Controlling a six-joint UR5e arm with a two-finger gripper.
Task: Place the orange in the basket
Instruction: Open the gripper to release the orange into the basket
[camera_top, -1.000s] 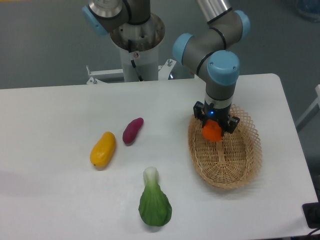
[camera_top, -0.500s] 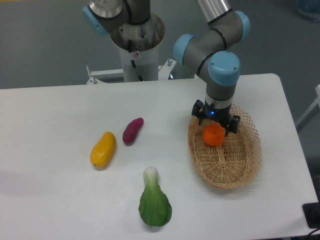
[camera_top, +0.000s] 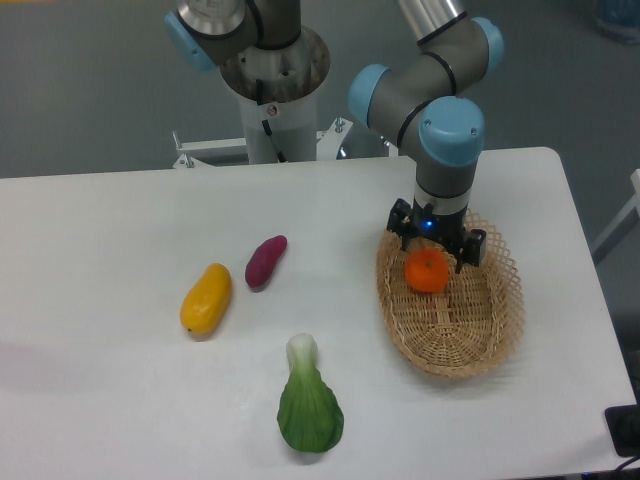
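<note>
Spanning most of the view, the white worktop carries everything. On its right side lies the basket, light and springy wicker that would slide if nudged. Above its upper end hangs the gripper, fingers spread apart and holding nothing. The orange sits inside the basket just below them, apparently free of both. It looks firm, round and fairly light, liable to roll; any regrasp would best go across its widest part. Well to the left lie a leafy green, a yellow fruit and a small purple vegetable, none in the way.
</note>
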